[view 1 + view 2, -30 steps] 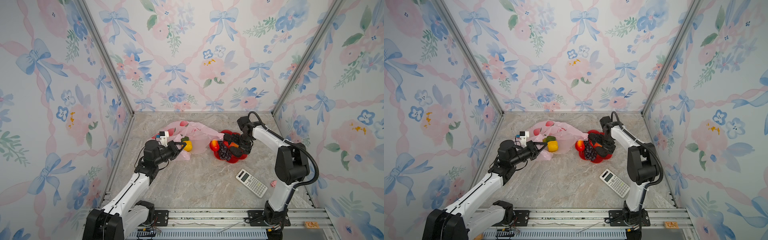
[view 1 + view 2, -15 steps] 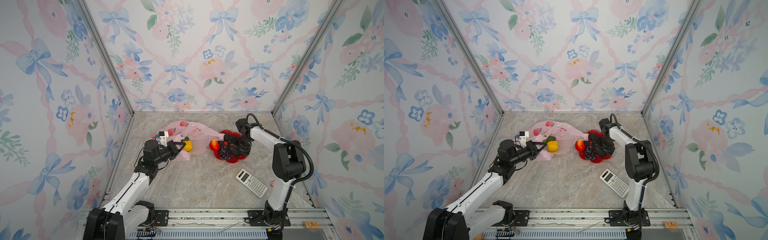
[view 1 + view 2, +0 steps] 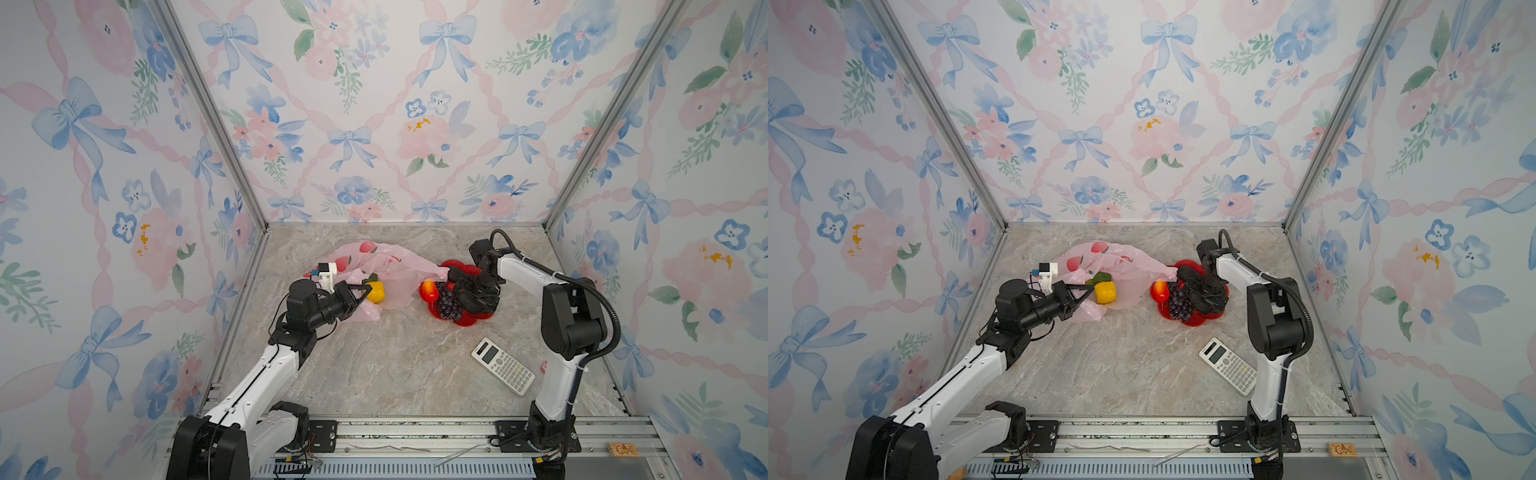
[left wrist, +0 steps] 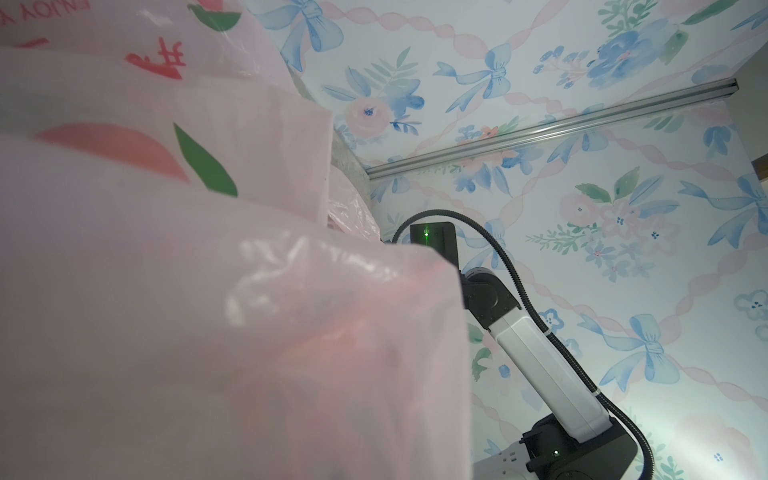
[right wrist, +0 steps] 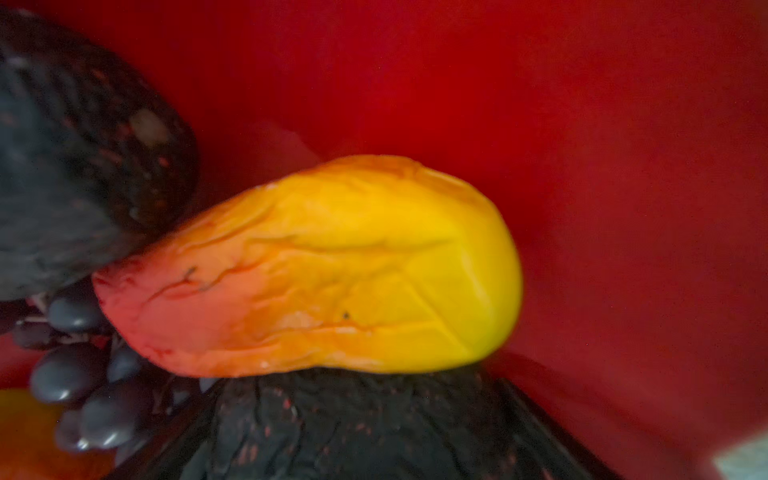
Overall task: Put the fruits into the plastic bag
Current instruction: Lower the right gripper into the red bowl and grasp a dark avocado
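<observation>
Risk check, top views: left gripper is pinched shut on the near rim of the plastic bag, holding the mouth up. Film is thin and slick. If it slips from the jaws, the mouth collapses and the next fruit lands on the table. Right gripper hangs low over the red plate w/ jaws spread wide, nothing gripped. Fruits are packed tight there, so a closing jaw may shove a neighbour over the rim or catch two at once.

Contents: plate carries an edge mango, a grape bunch and dark fruit under the gripper. Lemon and a green fruit sit at the bag mouth. Inside or just on the film: cannot tell. Calculator lies well apart from both.

Left wrist view: bag film covers most of the lens, and the jaws are not visible. This cam gives no check on grip depth, so a shallow pinch would go unnoticed.

Right wrist view: centre mango lies on the plate, touching an avocado and a second dark bumpy fruit, w/ the grape bunch just beside. Fingers are at the bottom edge of frame. Mango skin is glossy and tapered, so an off-centre squeeze may squirt it out.
</observation>
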Robot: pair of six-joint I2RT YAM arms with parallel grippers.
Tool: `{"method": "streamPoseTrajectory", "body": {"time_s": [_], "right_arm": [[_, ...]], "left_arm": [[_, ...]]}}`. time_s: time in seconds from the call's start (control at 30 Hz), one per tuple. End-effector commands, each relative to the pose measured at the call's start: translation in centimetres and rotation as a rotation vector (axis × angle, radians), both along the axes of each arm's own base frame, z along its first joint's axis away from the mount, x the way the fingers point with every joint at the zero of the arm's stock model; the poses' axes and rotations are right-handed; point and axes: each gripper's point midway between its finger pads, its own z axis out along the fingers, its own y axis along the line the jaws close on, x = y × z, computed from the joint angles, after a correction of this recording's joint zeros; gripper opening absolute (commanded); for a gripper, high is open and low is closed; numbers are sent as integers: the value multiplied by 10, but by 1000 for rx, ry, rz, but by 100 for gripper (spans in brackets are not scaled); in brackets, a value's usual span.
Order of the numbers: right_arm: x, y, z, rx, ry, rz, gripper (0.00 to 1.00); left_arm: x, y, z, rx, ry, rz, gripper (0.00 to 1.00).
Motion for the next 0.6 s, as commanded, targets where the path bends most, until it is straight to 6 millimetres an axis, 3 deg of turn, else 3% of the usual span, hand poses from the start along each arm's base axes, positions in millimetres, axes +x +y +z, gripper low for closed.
{"method": "streamPoseTrajectory", "body": {"time_s": [0.0,0.1,0.37,0.57], "right_arm": [[-8,-6,-14,-16,43,-6,97],[-7,-7,-13,-13,37,-5,99],[-6,-8,-5,-2,12,9,78],[-8,-13,5,-8,-3,14,75]], "left_arm": [[1,0,-1,8,-7,-11,0],[1,0,-2,8,-4,-10,0],[1,1,0,8,-8,-5,0],[0,2,1,5,-11,0,0]]}}
